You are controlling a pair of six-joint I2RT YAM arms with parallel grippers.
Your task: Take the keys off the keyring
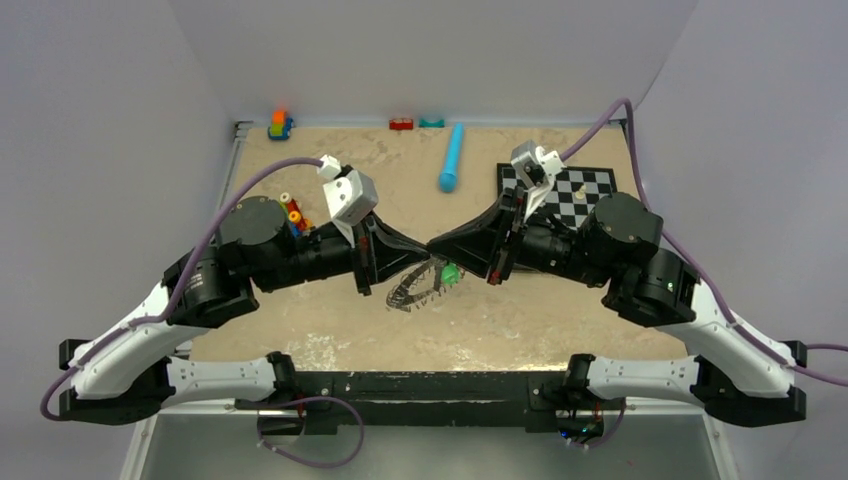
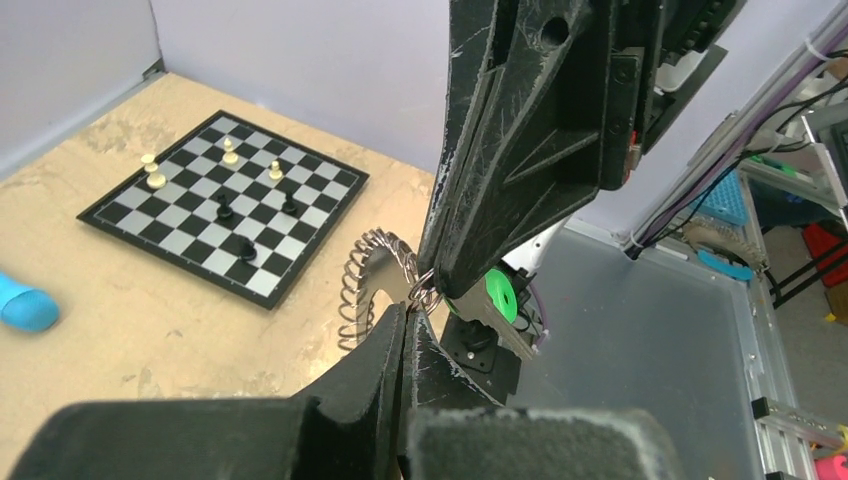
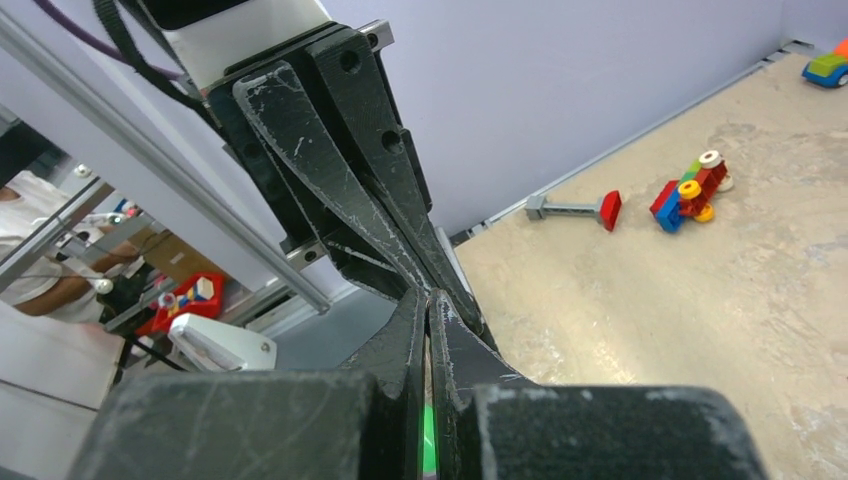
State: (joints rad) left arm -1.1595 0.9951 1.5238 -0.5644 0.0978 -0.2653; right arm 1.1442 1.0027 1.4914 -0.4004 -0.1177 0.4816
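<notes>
Sandy counter, middle of the top view: I had the left pincer and right pincer pinched shut, tips meeting on the keyring beside the green key. Next, I judged, that key needed sliding off.

Both your arms reach inward, elbows bowed outward and forearms roughly level. Your left gripper and right gripper meet tip to tip at the centre, both with jaws pressed closed.
</notes>
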